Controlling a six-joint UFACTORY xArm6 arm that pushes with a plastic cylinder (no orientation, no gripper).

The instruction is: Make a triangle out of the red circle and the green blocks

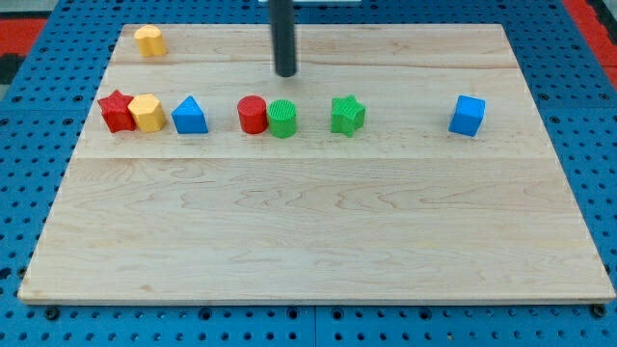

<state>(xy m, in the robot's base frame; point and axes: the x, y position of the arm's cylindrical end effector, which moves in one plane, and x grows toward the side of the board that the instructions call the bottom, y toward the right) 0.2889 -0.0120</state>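
Note:
The red circle [253,114] sits on the wooden board, touching the green circle [282,119] on its right. The green star [347,115] lies a little further to the view's right, apart from them. The three lie roughly in a row. My tip [285,73] is on the board just above the green circle and red circle, toward the view's top, not touching any block.
A red star [117,111], a yellow block [147,112] touching it and a blue triangle [190,116] lie in a row at the left. Another yellow block [148,40] sits at the top left. A blue cube [468,115] is at the right.

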